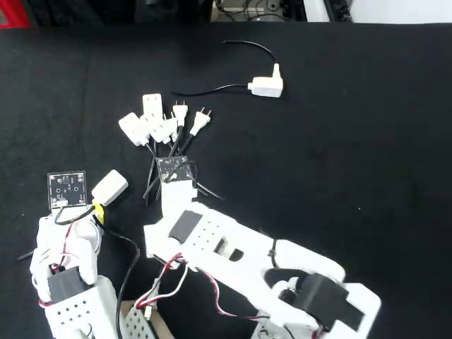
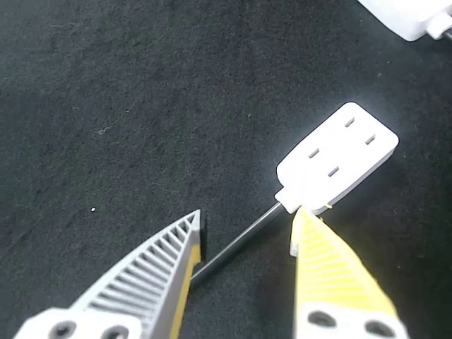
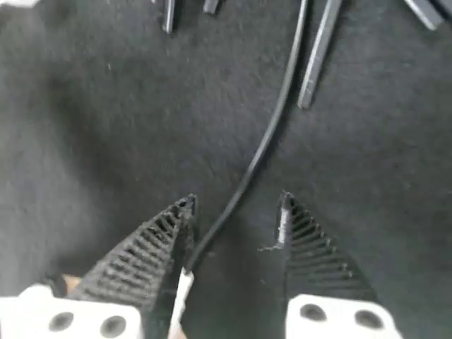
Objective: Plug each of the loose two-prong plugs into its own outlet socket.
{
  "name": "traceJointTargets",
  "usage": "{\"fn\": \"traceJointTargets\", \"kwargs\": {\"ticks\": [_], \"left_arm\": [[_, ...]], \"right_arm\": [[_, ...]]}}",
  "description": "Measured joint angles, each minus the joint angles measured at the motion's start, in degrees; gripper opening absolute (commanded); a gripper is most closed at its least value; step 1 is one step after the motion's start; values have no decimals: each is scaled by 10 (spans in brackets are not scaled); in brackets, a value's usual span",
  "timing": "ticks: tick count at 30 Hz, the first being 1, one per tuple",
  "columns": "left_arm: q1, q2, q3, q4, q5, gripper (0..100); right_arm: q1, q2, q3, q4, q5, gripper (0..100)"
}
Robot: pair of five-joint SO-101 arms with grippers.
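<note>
One insertion done: one two-prong plug [image 1: 179, 111] and a second plug [image 1: 201, 121] lie loose beside the socket cluster [image 1: 152, 106]. Left gripper [image 2: 247, 215] is spread, straddling the outlet socket's [image 2: 337, 159] cord [image 2: 236, 244]. Right gripper [image 3: 236, 199] is spread over a black cable [image 3: 261, 152]. More plugging remains.

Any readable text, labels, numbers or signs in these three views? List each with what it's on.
None can be read.
small black square circuit board on the left arm's wrist: pale markings, too small to read.
matching black board on the right arm's wrist: the same, too small to read.
white flat outlet socket block: slots only, no print on the face shown.
</note>
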Motion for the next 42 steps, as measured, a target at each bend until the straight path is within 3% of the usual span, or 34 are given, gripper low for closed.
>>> {"fn": "traceJointTargets", "kwargs": {"ticks": [6, 9, 19, 27, 33, 42], "left_arm": [[0, 0, 0, 0, 0, 213], [0, 0, 0, 0, 0, 213], [0, 0, 0, 0, 0, 213], [0, 0, 0, 0, -5, 213], [0, 0, 0, 0, -5, 213], [0, 0, 0, 0, -5, 213]], "right_arm": [[0, 47, 0, -29, -13, 168], [0, 58, -1, -31, -13, 16], [0, 64, 3, -27, -13, 11], [6, 64, -59, 124, 42, 11], [37, 63, -84, 173, 90, 11], [76, -97, -78, 183, 120, 11]]}}
